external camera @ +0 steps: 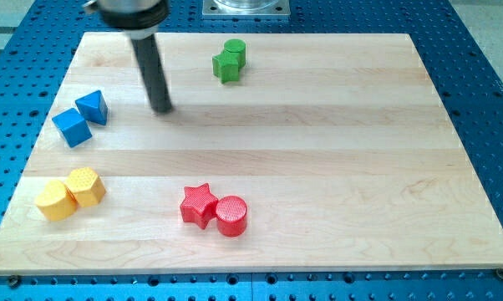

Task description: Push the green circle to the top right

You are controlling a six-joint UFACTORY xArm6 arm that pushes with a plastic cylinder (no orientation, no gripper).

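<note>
Camera view shows eight blocks on the wooden board [318,150], two of each colour. Two green ones are at the view's top, a little left of the middle: the green circle [234,51] and a second green block [226,66], shape unclear, touching it at its lower left. Two blue blocks are at the left: a blue triangle [93,106] and a blue cube [72,127], just beside each other. Two yellow blocks [69,193] touch at the bottom left. At the bottom middle, a red star [198,204] touches a red circle [231,216]. My tip [161,109] is on the board, left of the green pair and apart from it, right of the blue pair. It is a plain rod, so it has no jaws to spread or close
</note>
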